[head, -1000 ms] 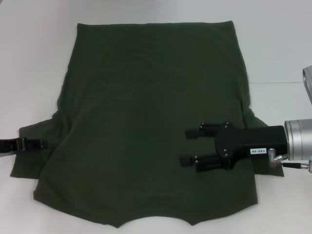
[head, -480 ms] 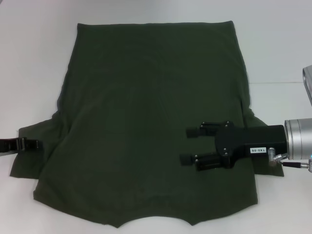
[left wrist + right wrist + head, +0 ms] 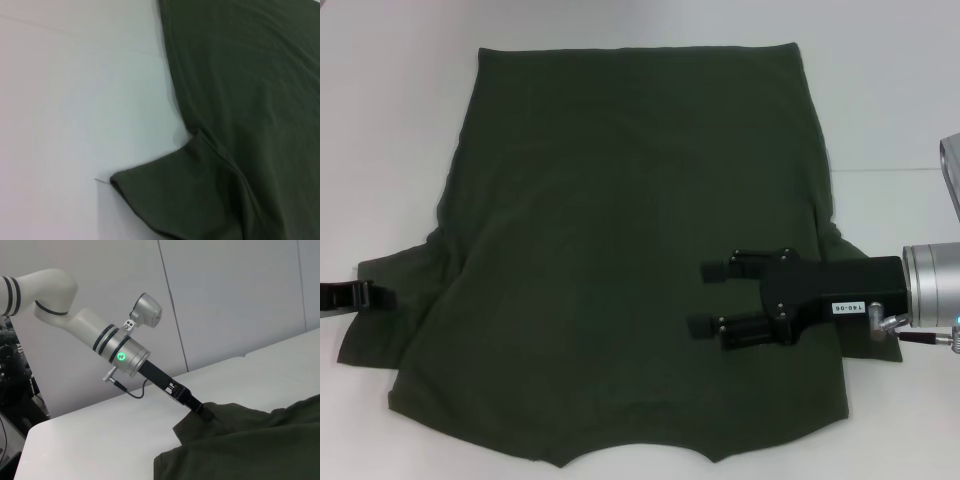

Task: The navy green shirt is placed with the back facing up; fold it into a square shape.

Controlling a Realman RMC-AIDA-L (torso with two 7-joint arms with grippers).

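The navy green shirt [image 3: 620, 250] lies flat on the white table, neckline at the near edge, hem at the far edge. My left gripper [image 3: 382, 296] is at the far left, shut on the edge of the shirt's left sleeve [image 3: 380, 330]. The right wrist view shows this gripper [image 3: 199, 408] pinching the sleeve, which is raised a little. My right gripper [image 3: 700, 298] is open and empty, low over the shirt's right side, fingers pointing toward the middle. The left wrist view shows the sleeve [image 3: 170, 200] and the shirt's side [image 3: 250, 100].
The white table [image 3: 400, 120] extends on both sides of the shirt and beyond the hem. A table seam [image 3: 895, 170] runs on the right. My left arm [image 3: 120, 352] reaches in over the table's edge, with a grey wall behind it.
My left gripper has moved a little to the left, drawing the left sleeve outward with it. My right gripper has not moved.
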